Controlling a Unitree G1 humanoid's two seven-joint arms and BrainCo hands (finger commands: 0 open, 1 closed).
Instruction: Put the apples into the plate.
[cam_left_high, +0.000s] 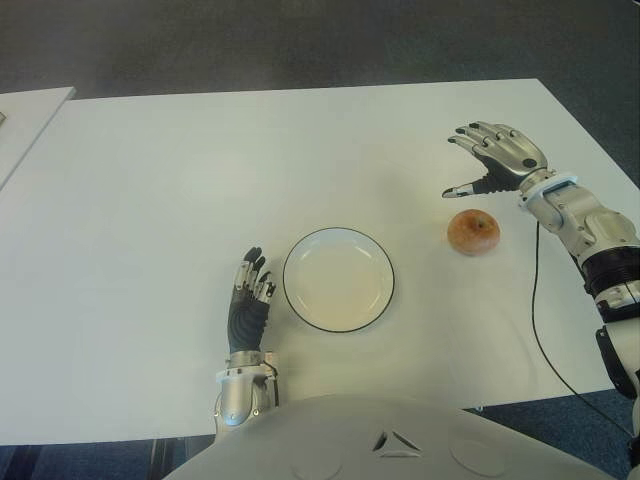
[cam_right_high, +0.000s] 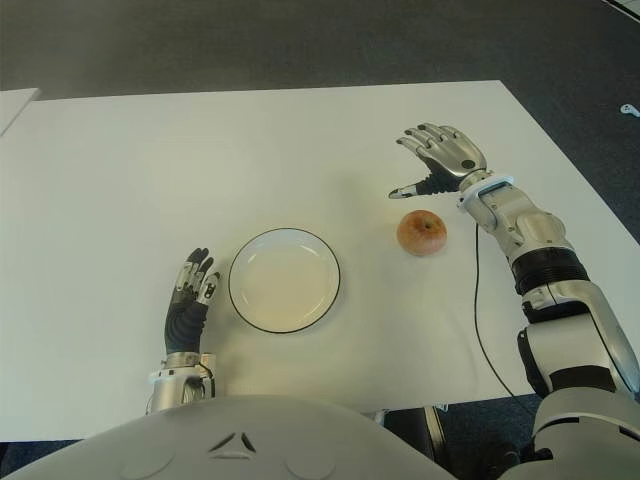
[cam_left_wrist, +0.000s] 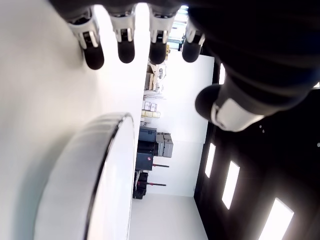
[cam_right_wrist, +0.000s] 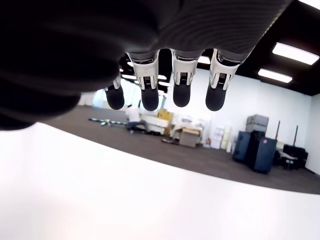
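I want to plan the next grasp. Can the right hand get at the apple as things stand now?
Probably yes. The right hand hovers open just beyond the apple, holding nothing, and nothing lies between them. The apple sits alone on the table, apart from the plate, so the way looks free.

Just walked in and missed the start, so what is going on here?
A humanoid robot is at a white table with one apple and a plate with nothing in it. Its right hand is open above the table just beyond the apple, not touching it. The left hand shows just left of the plate, fingers extended, holding nothing. The apple is to the plate's right, so nothing is in the plate yet.
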